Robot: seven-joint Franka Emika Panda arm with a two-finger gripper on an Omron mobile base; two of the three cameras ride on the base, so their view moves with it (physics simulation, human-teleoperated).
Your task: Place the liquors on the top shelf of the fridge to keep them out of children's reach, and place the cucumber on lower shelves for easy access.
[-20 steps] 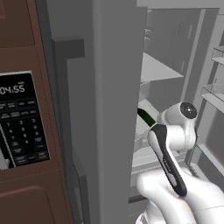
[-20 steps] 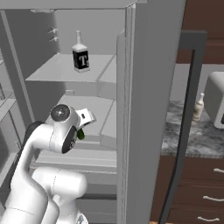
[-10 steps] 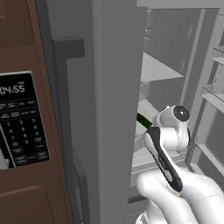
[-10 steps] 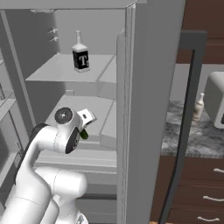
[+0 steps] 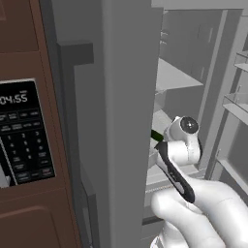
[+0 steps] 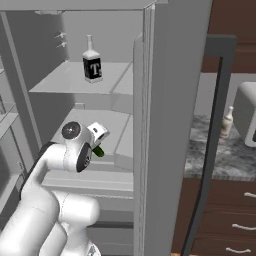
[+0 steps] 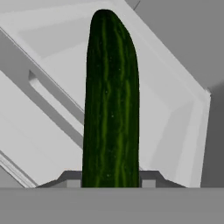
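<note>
Gripper (image 7: 111, 181): clenched on slender dark green cucumber (image 7: 110, 105) | cucumber: over pale grey boxy lower shelf (image 7: 175, 113) | squat dark bottle (image 6: 92, 62): upright on thin shelf plate (image 6: 70, 86)

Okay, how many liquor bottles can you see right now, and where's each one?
2. The dark square bottle stands on the top shelf inside the fridge. The slim cream-white bottle stands on the counter to the fridge's right. More could be hidden behind the door.
</note>
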